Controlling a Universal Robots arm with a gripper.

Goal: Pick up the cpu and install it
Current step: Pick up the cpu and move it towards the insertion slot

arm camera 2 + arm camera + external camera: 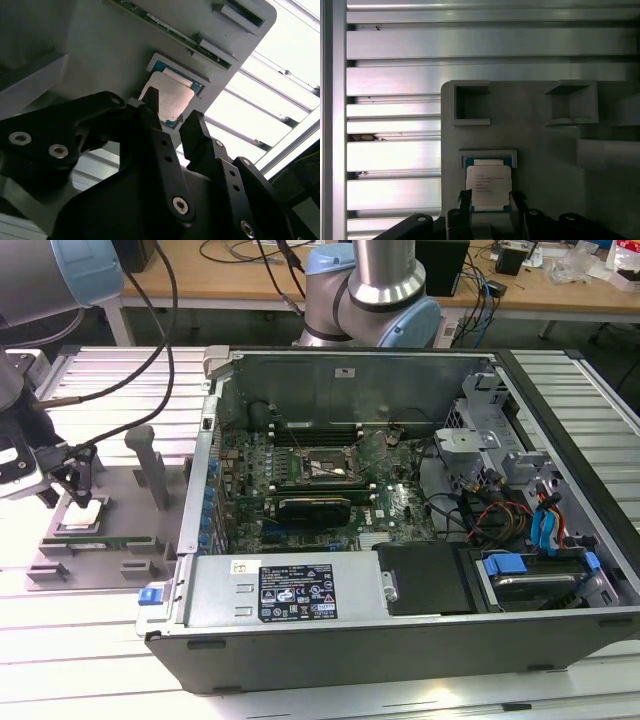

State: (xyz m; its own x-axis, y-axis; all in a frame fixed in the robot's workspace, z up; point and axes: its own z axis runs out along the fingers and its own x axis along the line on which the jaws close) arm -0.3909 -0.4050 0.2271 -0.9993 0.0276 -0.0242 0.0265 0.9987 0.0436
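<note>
The cpu [488, 183] is a small square chip with a silver top. It lies flat in a grey-rimmed recess of the grey fixture plate [130, 490], at the exterior view's left beside the computer case. My gripper [490, 202] hovers just over it, open, one black fingertip [151, 97] at each side of the chip and nothing held. In the exterior view the gripper [75, 490] hangs right above the cpu [82, 518]. The second wrist view looks past the fingers to the cpu [172, 95]. The black motherboard socket [318, 466] sits inside the open case, uncovered.
The open computer case [400, 600] lies on a slatted aluminium table [60, 640]. A long green memory stick [100, 540] rests in the fixture near the chip. One tall grey upright post rises from the plate. Cables trail from the arm [160, 300].
</note>
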